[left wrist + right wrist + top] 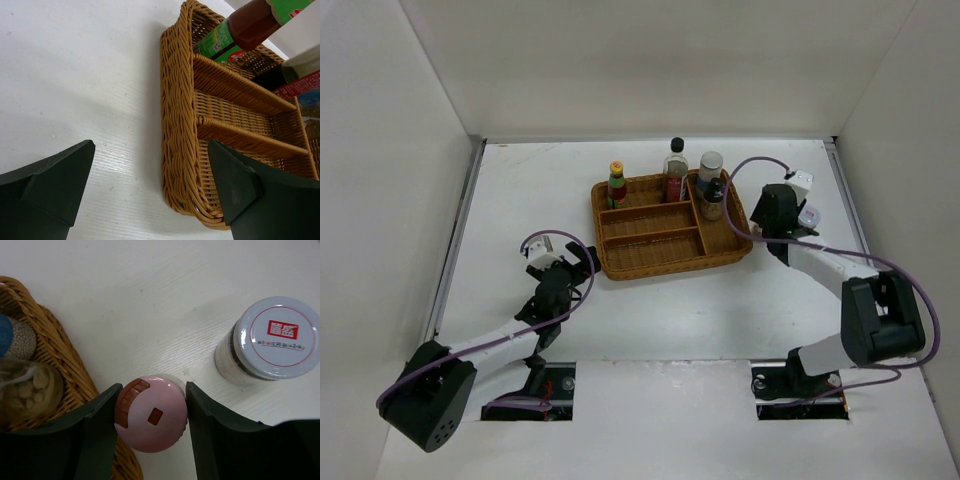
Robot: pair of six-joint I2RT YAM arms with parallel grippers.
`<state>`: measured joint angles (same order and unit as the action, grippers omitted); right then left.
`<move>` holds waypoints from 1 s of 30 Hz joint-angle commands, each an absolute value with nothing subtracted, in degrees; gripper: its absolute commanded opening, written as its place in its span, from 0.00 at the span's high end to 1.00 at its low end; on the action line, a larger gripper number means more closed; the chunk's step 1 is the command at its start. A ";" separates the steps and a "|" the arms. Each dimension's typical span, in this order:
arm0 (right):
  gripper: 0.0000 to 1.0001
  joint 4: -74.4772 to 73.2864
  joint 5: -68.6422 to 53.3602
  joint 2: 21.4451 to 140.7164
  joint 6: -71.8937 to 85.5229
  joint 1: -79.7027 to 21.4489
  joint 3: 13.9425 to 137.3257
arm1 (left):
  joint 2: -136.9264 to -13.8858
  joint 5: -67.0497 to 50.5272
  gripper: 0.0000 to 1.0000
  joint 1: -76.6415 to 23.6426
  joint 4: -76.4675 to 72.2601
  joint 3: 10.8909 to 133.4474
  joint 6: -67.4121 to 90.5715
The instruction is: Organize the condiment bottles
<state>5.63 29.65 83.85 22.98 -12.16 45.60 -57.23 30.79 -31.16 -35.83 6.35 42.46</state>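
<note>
I am guessing the pink jar [152, 420] is light, hard and slippery, best held by its cap. The fingers [100, 432] of my right gripper [153, 387] are half open, squeezing that cap at 9 and 3 o'clock. The jar is standing at 3 o'clock from the basket [56, 356], just beside it. My left gripper [151, 145] is gaping wide, holding nothing.

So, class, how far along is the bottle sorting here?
Done: sauce, glass bottle, grey-lidded jar and dark-capped jar stand in the tray. In hand: right gripper clamps the pink jar beside it. Left: that jar and the white jar, both outside.
</note>
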 commanded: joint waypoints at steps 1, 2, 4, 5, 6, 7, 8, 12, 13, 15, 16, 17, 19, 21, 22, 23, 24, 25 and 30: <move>0.52 9.14 34.89 76.48 20.75 -14.63 47.99 | -57.56 30.59 0.00 -31.24 -38.94 7.82 42.89; 0.52 9.31 35.07 75.16 20.13 -15.50 48.34 | -57.66 30.32 0.00 -31.07 -39.02 7.82 42.89; 0.52 9.40 35.33 72.96 19.34 -17.70 48.78 | -56.87 30.50 0.00 -30.98 -39.02 7.56 42.89; 0.52 9.40 35.33 72.34 19.16 -18.67 48.95 | -56.69 30.67 0.00 -31.15 -39.02 7.56 42.89; 0.52 9.40 34.90 71.90 19.33 -19.81 49.13 | -56.60 30.85 0.00 -31.24 -39.02 7.56 42.89; 0.52 9.40 34.28 71.98 19.60 -21.04 49.39 | -57.04 30.94 0.00 -31.24 -39.02 7.65 42.89; 0.52 9.23 33.58 72.50 19.77 -22.09 49.83 | -57.39 30.68 0.00 -31.24 -39.11 7.73 42.89; 0.52 9.40 31.99 76.02 21.61 -26.22 50.89 | -56.87 30.85 0.00 -31.24 -39.11 7.65 42.89; 0.52 9.58 31.30 76.90 22.23 -27.10 51.24 | -56.87 30.85 0.00 -31.33 -39.11 7.65 42.89; 0.52 10.45 29.80 79.18 22.67 -28.34 52.11 | -57.39 30.50 0.00 -31.07 -39.11 7.73 42.89; 0.52 11.16 29.45 80.15 22.68 -28.60 52.38 | -57.39 30.32 0.00 -30.89 -39.11 7.73 42.89; 0.52 12.29 29.27 81.55 22.33 -28.78 52.73 | -57.04 30.32 0.00 -30.89 -39.11 7.56 42.89; 0.52 13.53 29.18 83.57 22.24 -28.96 53.17 | -56.43 30.85 0.00 -31.24 -39.11 7.47 42.89; 0.52 14.32 29.18 85.16 22.24 -28.96 53.52 | -56.77 30.76 0.00 -30.98 -39.11 7.47 42.89; 0.52 14.94 29.18 85.95 22.15 -28.96 53.70 | -56.86 30.41 0.00 -30.72 -39.11 7.47 42.89; 0.52 15.81 29.27 86.83 21.80 -28.96 53.70 | -56.69 30.32 0.00 -30.72 -39.11 7.38 42.89; 0.52 16.52 29.35 87.53 21.36 -28.96 53.70 | -56.34 30.32 0.00 -30.72 -39.11 7.30 42.89; 0.52 17.05 29.44 87.97 21.27 -28.96 53.53 | -56.16 30.67 0.00 -30.89 -39.11 7.29 42.89; 0.52 19.51 29.62 90.78 21.01 -28.43 52.56 | -56.87 30.32 0.00 -30.63 -39.11 7.47 42.89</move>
